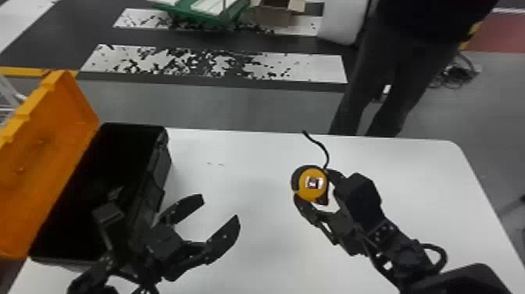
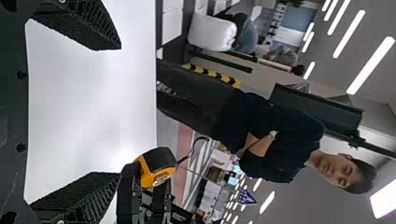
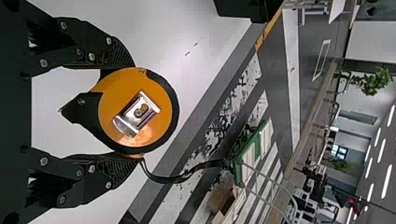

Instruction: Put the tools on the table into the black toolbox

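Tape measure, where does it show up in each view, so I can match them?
Head view: right of centre, the tape measure in the right gripper.
Left wrist view: near one fingertip of the open left gripper.
Right wrist view: between that arm's own fingers.
Shared landmark: the white table.

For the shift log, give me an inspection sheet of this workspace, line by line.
Surface: white table, a couple of small dark marks
Job's things: black toolbox, orange lid open, interior too dark to judge; tape measure with black strap, in the right gripper
Clutter: nothing seen
Grippers: left gripper near the toolbox, jaws open and empty; right jaws closed on the tape measure
Cables: one looped at the right arm; a tangle on the floor
Surroundings: cardboard box beyond the table
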You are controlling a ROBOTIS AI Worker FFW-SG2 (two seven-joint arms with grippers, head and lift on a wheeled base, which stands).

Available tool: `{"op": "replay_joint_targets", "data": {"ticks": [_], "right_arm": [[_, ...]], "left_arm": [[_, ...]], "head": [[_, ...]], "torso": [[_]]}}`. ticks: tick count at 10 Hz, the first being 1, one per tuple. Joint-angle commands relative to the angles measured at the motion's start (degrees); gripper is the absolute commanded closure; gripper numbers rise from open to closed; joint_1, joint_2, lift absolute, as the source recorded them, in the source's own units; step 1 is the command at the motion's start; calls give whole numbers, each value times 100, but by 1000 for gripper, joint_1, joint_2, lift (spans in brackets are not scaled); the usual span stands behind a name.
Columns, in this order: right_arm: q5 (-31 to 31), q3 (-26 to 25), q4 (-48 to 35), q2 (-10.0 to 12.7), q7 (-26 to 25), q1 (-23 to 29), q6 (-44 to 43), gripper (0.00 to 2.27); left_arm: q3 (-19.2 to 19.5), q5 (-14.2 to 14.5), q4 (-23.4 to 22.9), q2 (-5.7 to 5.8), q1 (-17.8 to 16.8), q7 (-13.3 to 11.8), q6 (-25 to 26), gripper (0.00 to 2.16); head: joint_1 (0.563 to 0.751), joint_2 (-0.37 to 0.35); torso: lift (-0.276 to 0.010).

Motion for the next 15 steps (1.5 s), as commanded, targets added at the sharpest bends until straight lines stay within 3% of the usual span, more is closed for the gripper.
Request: {"op": "replay_joint_targets", "data": {"ticks": [1, 4, 5, 11, 13, 15], "right_arm": [[212, 289, -7, -202, 50, -30, -54, 2260], [388, 579, -7, -492, 121, -21, -195, 2260], [432, 666, -7, -536, 121, -21, -212, 2260], [546, 1027, -34, -729, 129, -118, -177, 2260], [520, 1115, -25, -791, 138, -180, -107, 2260], [494, 1167, 37, -791, 129, -276, -89, 2260]], "left_arm": [[114, 103, -219, 0, -175, -9, 714, 19], [158, 199, -439, -53, -457, -97, 2032, 19], [106, 208, -448, -62, -527, -88, 2191, 19], [-237, 191, -430, -194, -887, 79, 2489, 19], [-343, 147, -325, -317, -1063, 88, 2489, 19], [-466, 182, -166, -334, -1256, 114, 2542, 22]], "head": [[695, -1], [695, 31], [695, 33], [695, 23], [695, 19], [695, 7]], "torso": [[-39], [-39], [-39], [-39], [-39], [-39]]}}
